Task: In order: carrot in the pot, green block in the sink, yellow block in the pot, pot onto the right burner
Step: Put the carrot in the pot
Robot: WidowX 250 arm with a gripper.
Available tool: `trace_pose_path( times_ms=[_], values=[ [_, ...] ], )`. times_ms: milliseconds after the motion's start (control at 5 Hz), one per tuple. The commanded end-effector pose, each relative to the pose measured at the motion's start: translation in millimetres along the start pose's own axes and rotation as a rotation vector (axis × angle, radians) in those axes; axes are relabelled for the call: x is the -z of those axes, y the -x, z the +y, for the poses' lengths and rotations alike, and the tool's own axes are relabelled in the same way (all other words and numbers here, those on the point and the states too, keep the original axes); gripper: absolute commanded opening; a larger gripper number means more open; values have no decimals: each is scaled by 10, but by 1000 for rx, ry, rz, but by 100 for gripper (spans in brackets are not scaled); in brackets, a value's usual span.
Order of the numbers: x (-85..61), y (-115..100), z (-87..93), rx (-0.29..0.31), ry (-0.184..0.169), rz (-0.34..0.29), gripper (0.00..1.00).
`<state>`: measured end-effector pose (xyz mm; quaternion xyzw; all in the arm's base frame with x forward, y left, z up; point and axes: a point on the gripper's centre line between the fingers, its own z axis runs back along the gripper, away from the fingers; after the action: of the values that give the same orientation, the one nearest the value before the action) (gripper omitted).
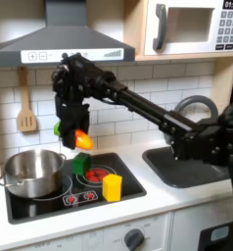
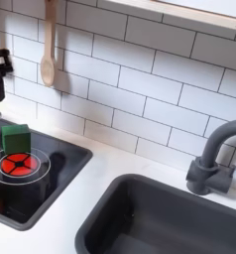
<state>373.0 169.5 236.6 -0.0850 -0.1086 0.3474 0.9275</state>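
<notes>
The carrot (image 1: 80,136) was apparently pinched by the gripper (image 1: 73,125) above the stove's (image 1: 128,186) back edge, beside the pot (image 1: 32,171).

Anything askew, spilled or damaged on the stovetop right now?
Nothing stands out. The shiny round steel pot sits upright on the first exterior view's left burner, the small green cube and bright yellow block rest on the black cooktop, and the end effector holds the orange toy carrot above them. No spills or breakage show.
</notes>
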Motion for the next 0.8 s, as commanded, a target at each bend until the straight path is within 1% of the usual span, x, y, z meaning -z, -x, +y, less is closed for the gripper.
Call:
trace_pose_path(
  times_ms=[0, 200, 400, 600],
  values=[
    [3, -241, 340, -86, -26, -15, 0],
    [80, -304, 426, -109, -37, -10, 0],
    [172, -420, 450, -93, -65, -44, 0],
    [196, -498, 454, -56, -87, -92, 0]
  ],
)
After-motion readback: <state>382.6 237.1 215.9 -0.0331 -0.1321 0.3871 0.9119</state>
